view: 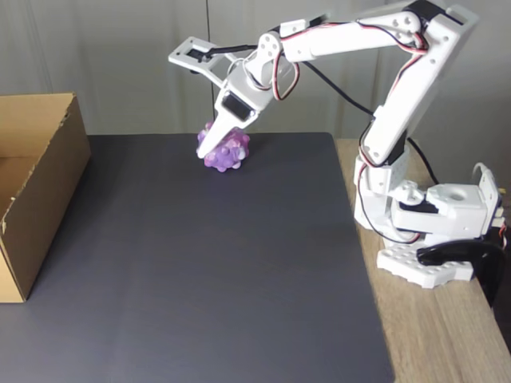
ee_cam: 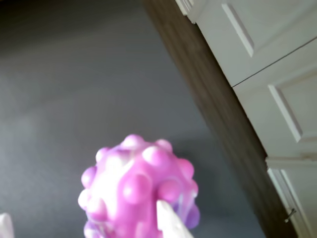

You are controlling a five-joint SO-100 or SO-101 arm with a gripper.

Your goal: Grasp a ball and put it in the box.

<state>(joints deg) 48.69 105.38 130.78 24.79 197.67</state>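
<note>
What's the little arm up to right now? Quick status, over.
Gripper jaws closed around the ball, at the mat's far edge. Box open at left of the fixed view, ball not in yet. Path over the mat looks clear.

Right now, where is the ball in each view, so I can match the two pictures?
Wrist view: the ball sits low and centre-left, close up, with a white fingertip in front of it.
Fixed view: the ball is upper centre, near the far edge of the dark mat, at the gripper.
Shared landmark: the dark mat lies behind the ball in both.
</note>
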